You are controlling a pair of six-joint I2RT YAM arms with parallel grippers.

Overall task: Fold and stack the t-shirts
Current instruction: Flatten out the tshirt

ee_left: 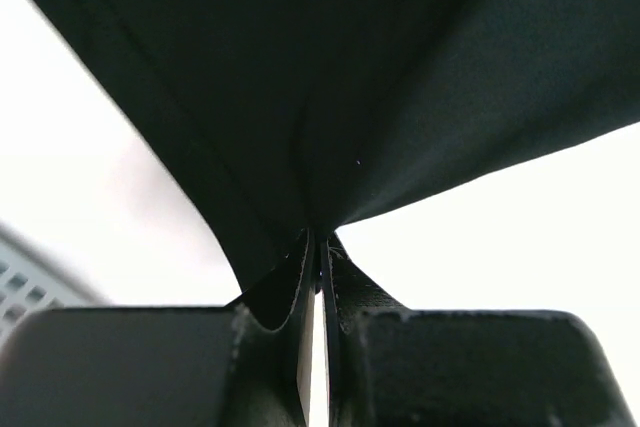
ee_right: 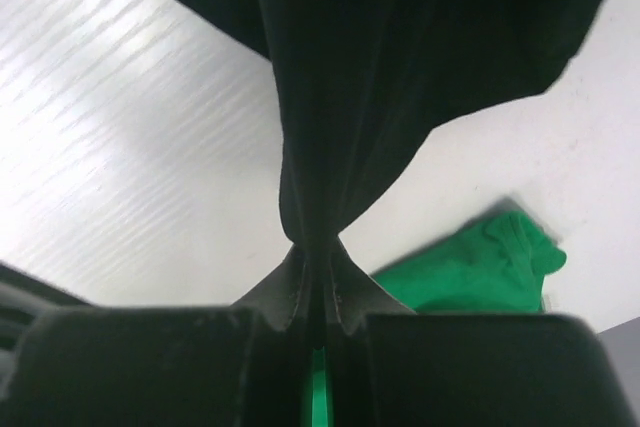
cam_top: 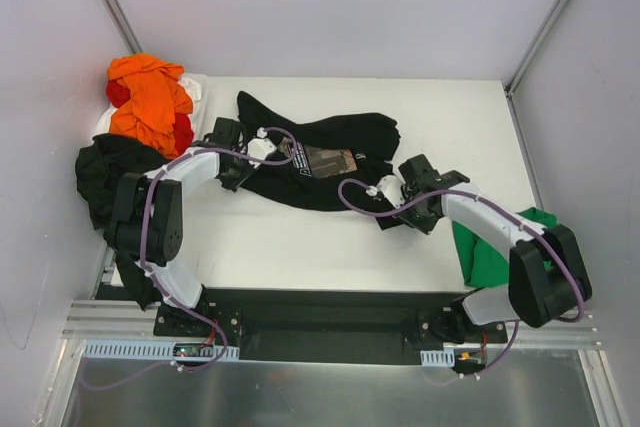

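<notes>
Left arm (cam_top: 190, 172) bent in toward the black t-shirt (cam_top: 345, 132), left gripper (ee_left: 320, 252) clamped on its left end; right arm (cam_top: 480, 212) likewise, right gripper (ee_right: 315, 257) clamped on its near-right edge.

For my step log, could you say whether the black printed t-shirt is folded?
Unfolded: printed t-shirt lies bunched on the table, pinched by left gripper and right gripper.

The black t-shirt (cam_top: 350, 132) is soft, matt cloth, creased where it bunches. The green t-shirt (ee_right: 470, 272) and orange t-shirt (cam_top: 150, 102) are matt cloth too. The table (ee_right: 110, 127) is white and smooth with a faint streaked sheen. The left gripper (ee_left: 318, 247), blurred up close, looks like matt black plastic.
</notes>
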